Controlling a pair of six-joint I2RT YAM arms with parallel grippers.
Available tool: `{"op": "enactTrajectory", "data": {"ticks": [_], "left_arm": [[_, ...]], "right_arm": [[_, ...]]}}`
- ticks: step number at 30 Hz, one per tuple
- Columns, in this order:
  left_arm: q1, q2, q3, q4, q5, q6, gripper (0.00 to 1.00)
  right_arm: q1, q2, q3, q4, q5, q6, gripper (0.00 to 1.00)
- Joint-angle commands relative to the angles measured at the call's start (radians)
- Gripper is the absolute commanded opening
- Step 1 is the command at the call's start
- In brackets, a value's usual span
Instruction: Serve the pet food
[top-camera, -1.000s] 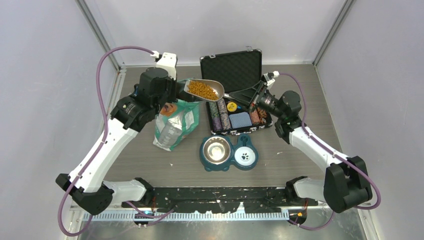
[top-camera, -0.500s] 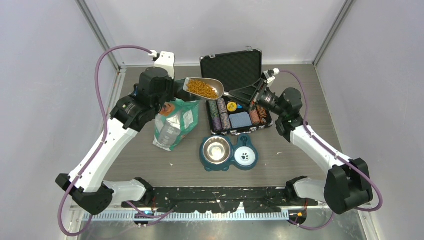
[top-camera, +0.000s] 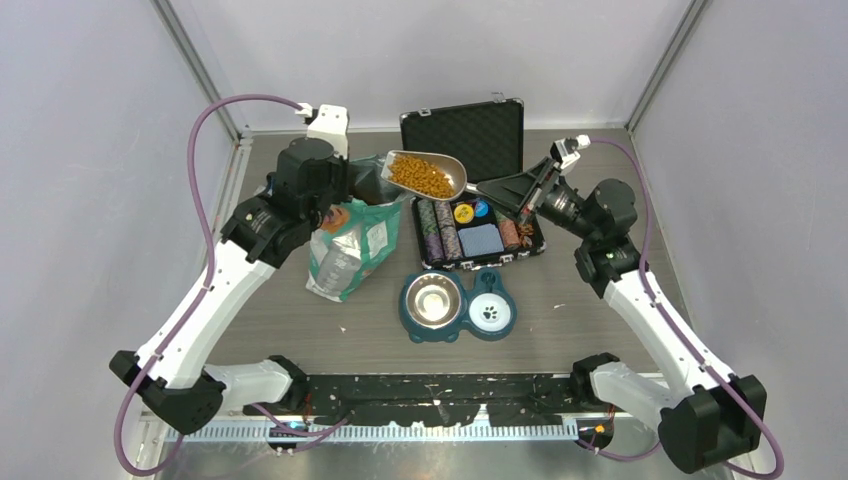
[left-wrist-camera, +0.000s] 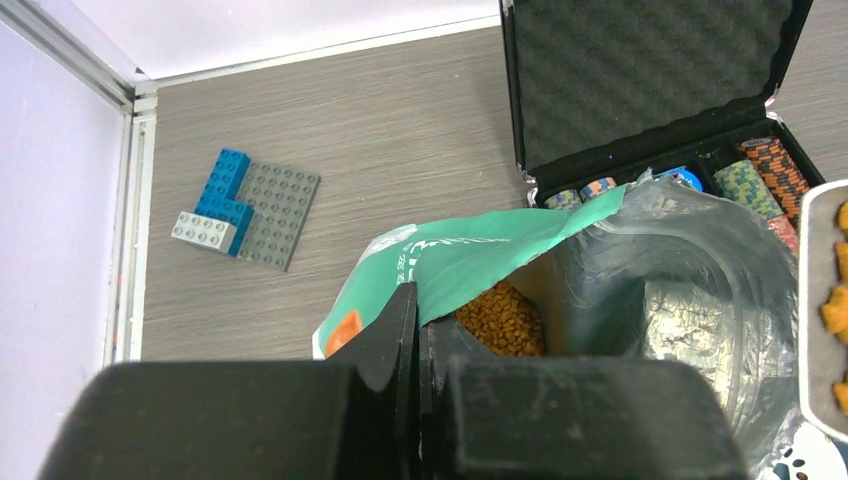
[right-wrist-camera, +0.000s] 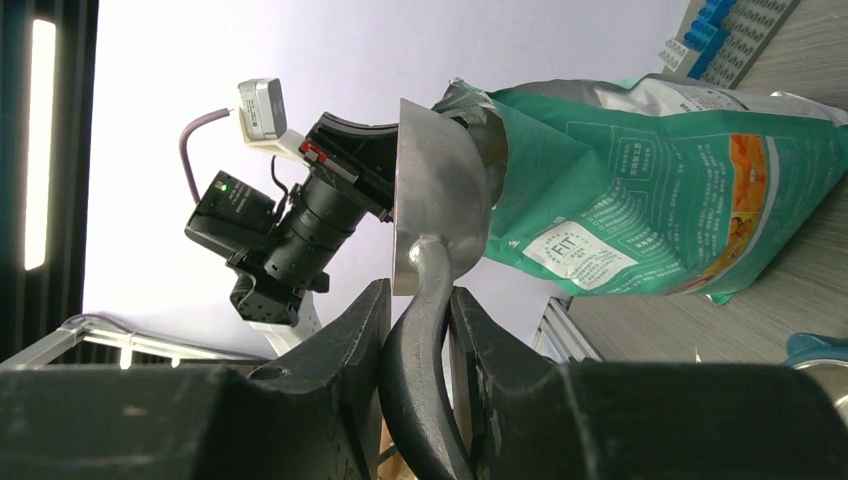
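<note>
While left jaws pinch bag (top-camera: 350, 245), right arm (top-camera: 640, 300) holds scoop (right-wrist-camera: 440, 200) aloft (kibble (top-camera: 420, 176) heaped).

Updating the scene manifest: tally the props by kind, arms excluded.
Pet food bag: 1
Metal scoop holding kibble: 1
Double-bowl pet feeder: 1
Poker chip case: 1
Building-brick assembly: 1
Total: 5

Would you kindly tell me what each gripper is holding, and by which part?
The right gripper holds the scoop of pet food by its handle; the left gripper pinches the bag by its open rim.
</note>
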Motion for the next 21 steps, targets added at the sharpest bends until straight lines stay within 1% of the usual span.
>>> {"op": "enactTrajectory", "data": {"ticks": [1,4,5,6,8,17,20,21], "left_arm": [[0.003,-0.058,-0.003,0.146,-0.004,-0.007,0.00],[0.003,-0.073,-0.023,0.154,-0.006,-0.016,0.00],[0.003,-0.077,-0.030,0.158,-0.004,-0.016,0.00],[0.003,-0.081,-0.032,0.159,-0.001,-0.018,0.00],[0.003,-0.082,-0.031,0.154,0.007,-0.021,0.00],[0.003,-0.086,-0.015,0.141,0.006,0.000,0.00],[0.003,-0.080,-0.010,0.132,0.017,-0.002,0.00],[0.003,-0.079,-0.010,0.130,0.020,-0.003,0.00]], "right_arm": [[-0.027,-0.061,0.050,-0.033,0.024,-0.028,0.05],[-0.056,-0.096,0.029,-0.099,0.023,-0.047,0.05],[-0.062,-0.121,0.027,-0.126,0.027,-0.082,0.05],[-0.077,-0.133,0.025,-0.194,0.037,-0.103,0.05],[-0.101,-0.182,0.013,-0.269,0.040,-0.163,0.05],[-0.181,-0.283,-0.114,-0.394,-0.003,-0.196,0.05],[-0.185,-0.305,-0.149,-0.455,-0.022,-0.272,0.05],[-0.185,-0.309,-0.157,-0.501,-0.022,-0.291,0.05]]}}
